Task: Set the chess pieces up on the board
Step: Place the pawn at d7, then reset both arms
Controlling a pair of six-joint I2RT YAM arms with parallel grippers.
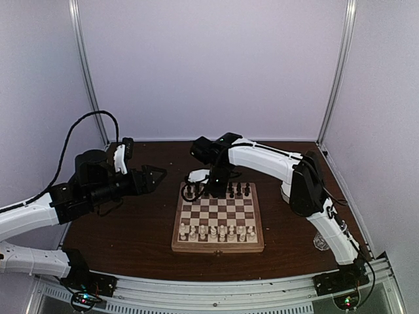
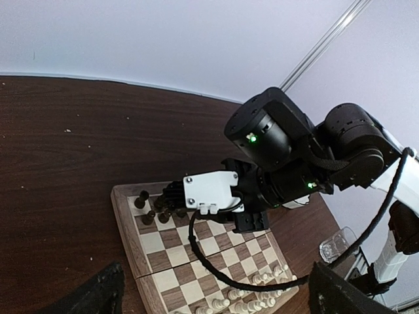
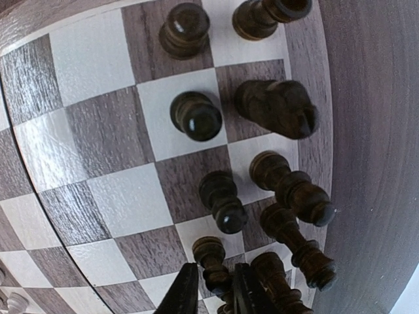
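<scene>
The chess pieces (image 1: 217, 232) are set on the board (image 1: 219, 212), which is laid on the dark table (image 1: 131, 229) between the two arms. The cream pieces (image 1: 203, 231) are lined up in the two near rows, and the dark pieces (image 1: 239, 190) are gathered along the far edge. The right gripper (image 3: 215, 291) is lowered over the middle of the board's far edge, its jaws drawn in narrowly on a dark pawn (image 3: 211, 255). The left gripper (image 1: 156, 176) is held above the table, to the left of the board, with its jaws spread wide and nothing between them.
</scene>
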